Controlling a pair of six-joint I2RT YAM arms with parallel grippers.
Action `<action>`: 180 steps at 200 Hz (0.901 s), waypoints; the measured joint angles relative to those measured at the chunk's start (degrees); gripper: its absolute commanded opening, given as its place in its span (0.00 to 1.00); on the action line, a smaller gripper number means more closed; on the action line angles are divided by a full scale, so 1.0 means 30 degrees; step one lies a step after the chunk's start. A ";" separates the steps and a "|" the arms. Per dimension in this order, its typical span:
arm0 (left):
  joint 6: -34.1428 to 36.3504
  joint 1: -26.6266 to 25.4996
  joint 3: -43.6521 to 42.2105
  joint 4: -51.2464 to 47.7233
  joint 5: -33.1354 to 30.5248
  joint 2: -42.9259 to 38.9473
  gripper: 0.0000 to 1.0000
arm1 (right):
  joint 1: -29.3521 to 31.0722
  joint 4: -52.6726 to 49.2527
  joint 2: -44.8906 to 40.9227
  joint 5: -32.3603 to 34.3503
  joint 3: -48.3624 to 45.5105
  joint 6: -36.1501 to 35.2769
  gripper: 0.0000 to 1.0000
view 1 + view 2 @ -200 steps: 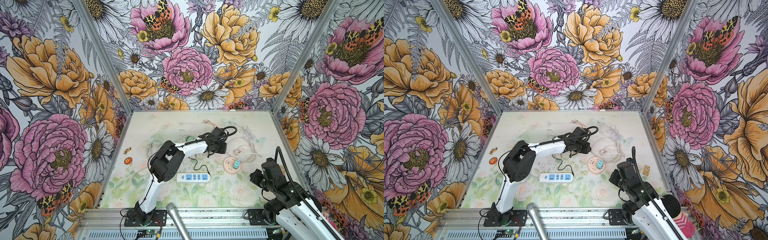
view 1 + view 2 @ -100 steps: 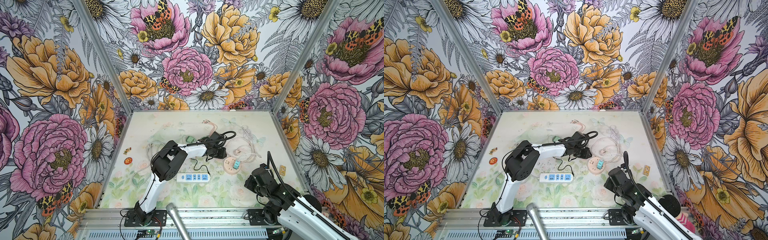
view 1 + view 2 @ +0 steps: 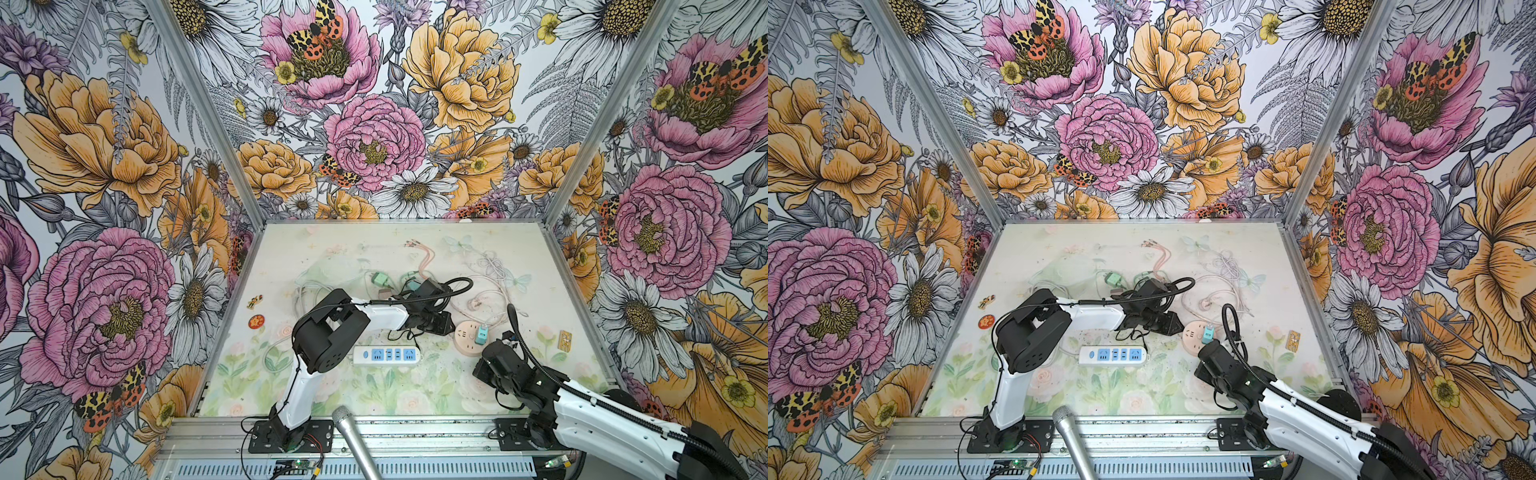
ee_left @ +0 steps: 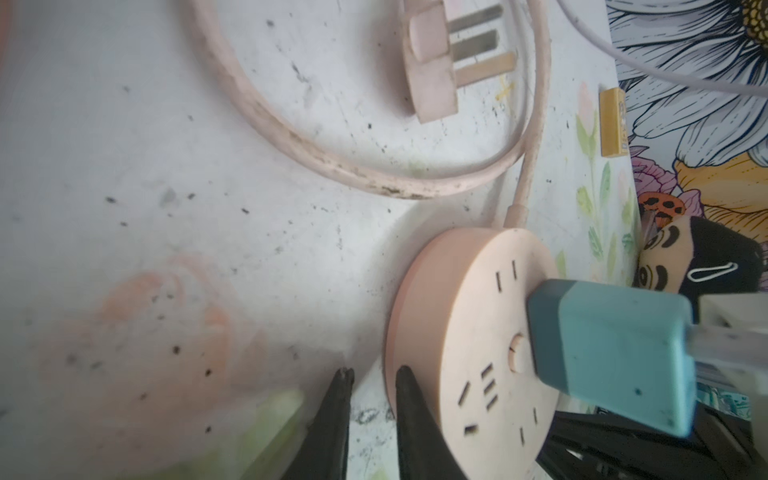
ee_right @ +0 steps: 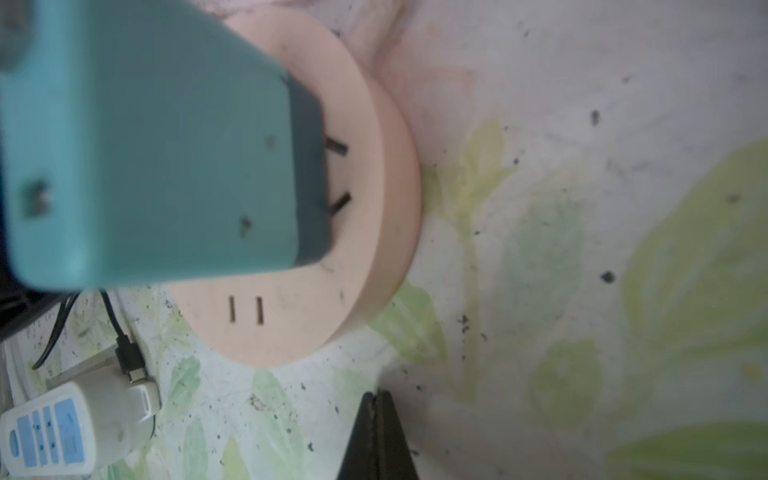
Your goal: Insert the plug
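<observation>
Right gripper shut; strip print unclear.

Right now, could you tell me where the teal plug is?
In both top views the teal plug stands in the round pink socket, just right of the white power strip.

The left arm is standing up from its base, bending at a raised elbow, with its white forearm lying level and pointing across toward the right arm in both top views. The left pincer is showing its two black tips slightly apart, gripping nothing. The right arm is slanting in low from the near right corner, and the right pincer is holding its tips pressed together, empty.
</observation>
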 measured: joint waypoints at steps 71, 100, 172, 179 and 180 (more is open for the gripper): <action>-0.0648 -0.0619 -0.0095 0.0357 0.0029 -0.0029 0.23 | 0.0095 0.1370 -0.2018 0.1880 -0.1807 0.1173 0.00; -0.0707 -0.0656 -0.0474 0.0131 0.0015 -0.0532 0.23 | -0.0969 0.1392 -0.2339 0.2164 -0.1996 0.1013 0.00; -0.0044 -0.0146 -0.0503 -0.2069 -0.1027 -0.3155 0.24 | -0.4044 0.1457 -0.0882 0.2062 -0.1188 -0.1311 0.01; 0.0080 0.0095 -0.0466 -0.2521 -0.1377 -0.3563 0.24 | -0.4277 0.1399 -0.0794 0.1931 -0.1086 -0.1559 0.01; 0.0102 0.0146 -0.0452 -0.2594 -0.1450 -0.3657 0.24 | -0.4320 0.1392 -0.0772 0.1916 -0.1071 -0.1581 0.01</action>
